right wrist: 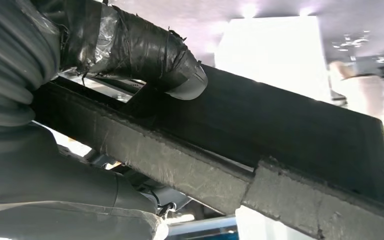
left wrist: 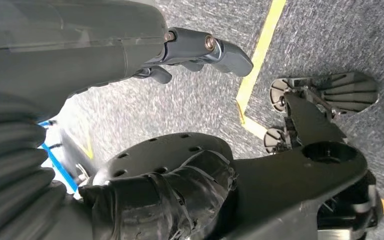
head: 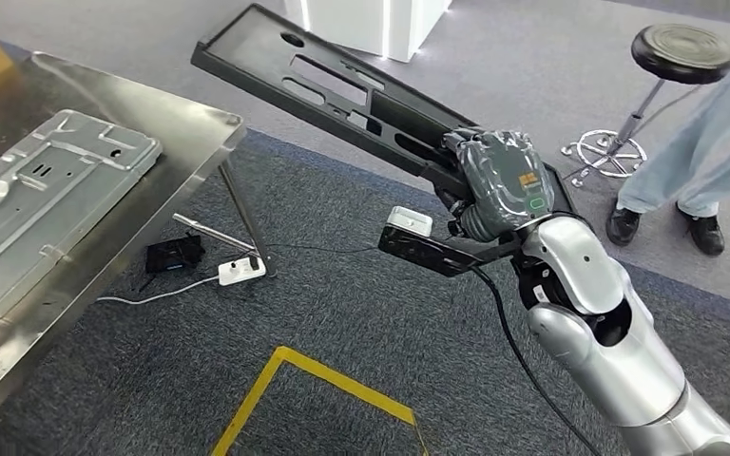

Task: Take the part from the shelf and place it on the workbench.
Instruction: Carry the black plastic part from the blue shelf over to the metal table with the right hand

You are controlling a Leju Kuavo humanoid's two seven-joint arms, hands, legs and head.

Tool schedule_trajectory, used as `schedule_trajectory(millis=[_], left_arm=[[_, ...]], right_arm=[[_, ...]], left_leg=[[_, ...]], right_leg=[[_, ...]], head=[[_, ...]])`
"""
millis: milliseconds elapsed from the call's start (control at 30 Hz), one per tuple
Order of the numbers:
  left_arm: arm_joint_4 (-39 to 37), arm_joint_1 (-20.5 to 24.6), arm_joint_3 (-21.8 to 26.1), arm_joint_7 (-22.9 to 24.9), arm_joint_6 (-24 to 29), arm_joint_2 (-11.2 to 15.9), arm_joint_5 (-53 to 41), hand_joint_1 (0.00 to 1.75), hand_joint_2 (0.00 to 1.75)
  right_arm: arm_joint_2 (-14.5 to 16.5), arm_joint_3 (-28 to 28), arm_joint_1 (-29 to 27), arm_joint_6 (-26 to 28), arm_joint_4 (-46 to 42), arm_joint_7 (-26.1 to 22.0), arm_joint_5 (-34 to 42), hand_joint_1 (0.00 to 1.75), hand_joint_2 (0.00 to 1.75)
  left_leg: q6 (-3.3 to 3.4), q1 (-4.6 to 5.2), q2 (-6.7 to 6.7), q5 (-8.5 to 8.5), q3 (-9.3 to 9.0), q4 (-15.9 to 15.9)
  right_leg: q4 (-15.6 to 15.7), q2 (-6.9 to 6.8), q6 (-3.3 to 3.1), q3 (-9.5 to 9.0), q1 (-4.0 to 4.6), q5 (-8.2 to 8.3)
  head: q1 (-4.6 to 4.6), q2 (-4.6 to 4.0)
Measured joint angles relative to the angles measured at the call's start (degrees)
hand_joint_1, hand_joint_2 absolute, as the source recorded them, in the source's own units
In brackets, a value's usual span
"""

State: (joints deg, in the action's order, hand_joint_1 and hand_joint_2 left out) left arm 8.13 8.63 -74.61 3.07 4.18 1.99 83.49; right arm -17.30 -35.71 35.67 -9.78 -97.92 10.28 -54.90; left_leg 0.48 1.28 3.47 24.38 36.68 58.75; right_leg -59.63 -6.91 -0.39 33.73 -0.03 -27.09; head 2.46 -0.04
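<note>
Right hand (head: 496,182) is clamped on the near end of the long black slotted part (head: 333,90), carrying it in the air above the grey carpet (head: 342,313). In the right wrist view the tape-wrapped thumb (right wrist: 145,47) presses down on the part's flat face (right wrist: 280,130) while the rest of the hand wraps beneath its edge, so the grip looks firm.

The part's long axis runs from the hand up and away toward the far left of the head view, its free end slightly higher and well out past the hand. The steel workbench (head: 195,123) lies to the left of the hand, with a pressed sheet-metal panel (head: 48,180) already lying on it. The free end of the part is nearer the bench corner than the hand is, though still apart from it, with open floor between. The coming move, as I judge it, is a swing to the left so that the free end crosses the bench edge first.

The left hand (left wrist: 200,50) hangs over the carpet and a yellow floor line (left wrist: 260,50), holding nothing, fingers loosely extended.

No writing can be read; the small orange and green marks on the back of the right hand are too small to make out
</note>
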Motion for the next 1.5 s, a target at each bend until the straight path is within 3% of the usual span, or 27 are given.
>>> schedule_trajectory(millis=[67, 133, 200, 267, 300, 333, 367, 433, 500, 567, 600, 633, 733, 800, 833, 867, 933, 1000, 1067, 1100, 1167, 1233, 1300, 1333, 1400, 1433, 1500], left_arm=[[0.0, -0.26, 0.17, -0.01, 0.16, -0.19, -0.01, 0.0, 1.75], [0.0, -0.51, 0.31, -0.16, 0.46, -0.36, -0.05, 0.0, 1.75], [0.0, -0.43, 0.34, -0.4, 0.71, -0.44, -0.11, 0.0, 1.75], [0.0, -0.28, 0.34, -0.55, 0.82, -0.44, -0.17, 0.0, 1.75], [0.0, -0.28, 0.34, -0.59, 0.84, -0.43, -0.23, 0.0, 1.75], [0.0, -0.31, 0.34, -0.6, 0.85, -0.43, -0.34, 0.0, 1.75], [0.0, -0.37, 0.34, -0.6, 0.84, -0.42, -0.48, 0.0, 1.75], [-0.01, -0.44, 0.34, -0.59, 0.8, -0.35, -0.73, 0.0, 1.75], [-0.02, -0.45, 0.34, -0.55, 0.73, -0.19, -0.87, 0.0, 1.75], [-0.03, -0.62, 0.34, -0.46, 0.64, -0.03, -0.92, 0.0, 1.75], [-0.03, -0.79, 0.34, -0.39, 0.6, 0.02, -0.91, 0.0, 1.75], [-0.03, -0.89, 0.34, -0.32, 0.55, 0.05, -0.9, 0.0, 1.75], [-0.02, -0.77, 0.34, -0.23, 0.43, 0.06, -0.89, 0.0, 1.75], [-0.02, -0.66, 0.34, -0.23, 0.43, 0.05, -0.89, 0.0, 1.75], [-0.02, -0.68, 0.34, -0.22, 0.43, 0.04, -0.88, 0.0, 1.75], [-0.02, -0.73, 0.34, -0.22, 0.43, 0.04, -0.87, 0.0, 1.75], [-0.02, -0.76, 0.34, -0.21, 0.43, 0.05, -0.78, 0.0, 1.75], [-0.02, -0.65, 0.34, -0.21, 0.42, 0.06, -0.72, 0.0, 1.75], [-0.02, -0.62, 0.34, -0.21, 0.41, 0.08, -0.7, 0.0, 1.75], [-0.02, -0.7, 0.34, -0.21, 0.4, 0.07, -0.7, 0.0, 1.75], [-0.02, -0.76, 0.34, -0.21, 0.37, 0.05, -0.69, 0.0, 1.75], [-0.02, -0.62, 0.34, -0.21, 0.32, 0.04, -0.68, 0.0, 1.75], [-0.02, -0.5, 0.34, -0.22, 0.3, 0.04, -0.67, 0.0, 1.75], [-0.02, -0.5, 0.34, -0.23, 0.3, 0.04, -0.67, 0.0, 1.75], [-0.02, -0.58, 0.34, -0.21, 0.29, 0.04, -0.68, 0.0, 1.75], [-0.02, -0.62, 0.34, -0.15, 0.28, 0.04, -0.69, 0.0, 1.75], [-0.02, -0.64, 0.34, 0.07, 0.22, 0.06, -0.74, 0.0, 1.75]], right_arm=[[0.79, -0.82, 0.61, 0.2, 0.71, 0.13, 0.09, 1.75, 1.75], [1.28, -1.44, 0.86, 0.15, 1.33, 0.36, 0.11, 1.75, 1.75], [1.38, -1.81, 1.04, -0.1, 1.79, 0.49, 0.13, 1.75, 1.75], [1.39, -2.29, 1.03, -0.62, 2.26, 0.4, 0.15, 1.75, 1.75], [1.39, -2.64, 1.02, -1.17, 2.53, 0.17, 0.2, 1.75, 1.75], [1.38, -3.08, 1.14, -1.98, 2.75, -0.21, 0.29, 1.75, 1.75], [1.33, -3.68, 1.42, -3.03, 2.93, -0.72, 0.43, 1.75, 1.75], [1.07, -5.27, 2.39, -5.01, 3.24, -1.6, 0.65, 1.75, 1.75], [0.81, -7.2, 3.44, -6.27, 3.53, -1.91, 0.05, 1.75, 1.75], [0.74, -9.17, 4.63, -7.42, 3.78, -1.85, -2.01, 1.75, 1.75], [0.72, -10.21, 5.36, -7.98, 3.92, -1.7, -3.37, 1.75, 1.75], [0.7, -11.14, 6.1, -8.35, 4.04, -1.54, -4.55, 1.75, 1.75], [0.67, -13.32, 7.58, -8.68, 4.29, -1.29, -6.06, 1.75, 1.75], [0.61, -14.78, 7.9, -8.73, 4.58, -1.26, -6.21, 1.75, 1.75], [0.57, -15.55, 8.02, -8.76, 4.74, -1.25, -6.34, 1.75, 1.75], [0.54, -16.26, 8.22, -8.81, 4.88, -1.22, -6.6, 1.75, 1.75], [0.45, -17.55, 9.0, -8.99, 5.06, -1.06, -7.52, 1.75, 1.75], [0.34, -18.73, 10.15, -9.29, 5.2, -0.79, -8.7, 1.75, 1.75], [0.28, -19.86, 11.01, -9.55, 5.29, -0.61, -9.63, 1.75, 1.75], [0.28, -20.32, 11.21, -9.62, 5.31, -0.55, -9.91, 1.75, 1.75], [0.26, -20.99, 11.65, -9.69, 5.35, -0.43, -10.21, 1.75, 1.75], [0.18, -21.65, 12.18, -9.8, 5.44, -0.27, -10.51, 1.75, 1.75], [0.03, -22.41, 12.36, -9.98, 5.56, -0.13, -10.74, 1.75, 1.75], [-0.06, -22.77, 12.37, -10.05, 5.61, -0.11, -10.77, 1.75, 1.75], [-0.23, -23.42, 12.55, -10.06, 5.68, -0.07, -10.76, 1.75, 1.75], [-0.32, -23.61, 12.73, -10.02, 5.71, -0.05, -10.75, 1.75, 1.75], [-0.42, -23.86, 13.13, -9.89, 5.7, -0.03, -10.7, 1.75, 1.75]], left_leg=[[0.55, -0.07, -1.38, -0.33, -0.17, -0.48], [1.15, -0.51, -2.57, -0.72, -0.66, -1.24], [1.61, -0.78, -3.7, -0.92, -0.91, -1.54], [1.82, -0.86, -5.12, -0.92, -0.89, -1.44], [1.81, -0.9, -5.97, -0.89, -0.89, -1.34], [1.73, -0.98, -6.85, -0.85, -0.88, -1.15], [1.57, -1.08, -7.68, -0.74, -0.86, -0.87], [0.94, -1.29, -9.17, -0.35, -0.4, 0.05], [0.15, -1.45, -10.36, -0.28, 0.39, 0.65], [-0.56, -1.66, -11.49, -0.58, 0.89, 0.57], [-0.83, -1.71, -11.25, -0.44, 1.16, 0.81], [-1.1, -1.66, -10.07, 0.22, 1.74, 1.9], [-1.73, -1.63, -5.0, 4.66, 6.21, 11.04], [-1.84, -1.77, -4.09, 5.96, 8.55, 15.69], [-1.77, -1.78, -3.92, 5.17, 8.22, 15.08], [-1.63, -1.74, -3.61, 3.63, 6.8, 12.45], [-1.08, -1.21, -1.57, 0.65, 2.5, 4.71], [-0.41, -0.51, -0.19, -0.23, 0.26, 0.52], [0.14, -0.3, -1.18, -0.2, 0.12, 0.01], [0.37, -0.45, -1.83, -0.32, -0.14, -0.29], [0.91, -0.9, -3.01, -0.59, -0.78, -0.97], [1.3, -1.1, -4.18, -0.67, -1.01, -1.13], [1.47, -1.11, -5.65, -0.62, -1.01, -1.02], [1.47, -1.14, -6.49, -0.57, -1.02, -0.89], [1.21, -1.26, -8.22, -0.32, -1.0, -0.38], [0.96, -1.27, -8.98, -0.13, -0.84, -0.02], [0.34, -1.37, -10.31, 0.07, -0.27, 0.6]], right_leg=[[0.03, -0.81, 0.46, -0.19, -0.03, -0.26], [-1.68, 1.56, 0.92, 0.33, -0.25, -1.56], [-7.61, 5.34, 1.17, 2.97, -0.46, -4.6], [-14.44, 6.69, 1.36, 6.51, -0.62, -6.99], [-15.68, 6.82, 1.44, 7.38, -0.73, -6.81], [-14.68, 6.9, 1.51, 7.18, -0.87, -5.5], [-11.68, 7.23, 1.59, 5.97, -1.06, -3.41], [-4.54, 9.55, 1.77, 2.82, -1.51, -0.2], [-1.47, 11.01, 1.69, 1.5, -1.54, 0.5], [-1.24, 9.92, 1.12, 1.5, -1.36, 0.72], [-1.0, 9.31, 0.77, 1.38, -1.37, 0.87], [-0.7, 8.61, 0.35, 1.22, -1.4, 1.04], [-0.21, 6.43, -0.4, 0.9, -1.0, 1.17], [-0.22, 4.89, -0.55, 0.9, -0.67, 1.03], [-0.23, 4.15, -0.58, 0.87, -0.56, 0.96], [-0.23, 3.48, -0.56, 0.82, -0.48, 0.87], [-0.24, 2.28, -0.36, 0.63, -0.26, 0.63], [-0.22, 1.21, 0.05, 0.45, -0.06, 0.38], [-0.08, 0.12, 0.58, 0.08, 0.01, 0.16], [-0.22, 0.35, 0.92, -0.09, -0.08, -0.09], [-2.65, 2.89, 1.41, 0.77, -0.28, -1.72], [-9.18, 5.92, 1.58, 4.11, -0.46, -4.78], [-14.76, 6.74, 1.73, 7.39, -0.53, -6.21], [-14.9, 6.83, 1.78, 7.79, -0.59, -5.39], [-9.23, 7.5, 1.76, 5.6, -0.86, -1.35], [-5.72, 8.6, 1.73, 4.06, -1.03, 0.15], [-1.46, 10.16, 1.63, 2.08, -1.21, 1.38]], head=[[-0.08, 0.01], [-0.21, 0.01], [-0.4, 0.0], [-0.49, 0.0], [-0.5, 0.0], [-0.49, 0.0], [-0.5, 0.0], [-0.48, 0.0], [-0.44, 0.0], [-0.42, 0.0], [-0.36, 0.0], [-0.07, 0.0], [0.75, 0.0], [0.78, 0.0], [0.78, 0.0], [0.78, 0.0], [0.78, 0.0], [0.74, 0.0], [0.68, 0.0], [0.67, 0.0], [0.44, 0.0], [0.16, 0.0], [0.08, 0.0], [0.07, 0.0], [0.06, 0.0], [0.06, 0.0], [0.12, 0.01]])
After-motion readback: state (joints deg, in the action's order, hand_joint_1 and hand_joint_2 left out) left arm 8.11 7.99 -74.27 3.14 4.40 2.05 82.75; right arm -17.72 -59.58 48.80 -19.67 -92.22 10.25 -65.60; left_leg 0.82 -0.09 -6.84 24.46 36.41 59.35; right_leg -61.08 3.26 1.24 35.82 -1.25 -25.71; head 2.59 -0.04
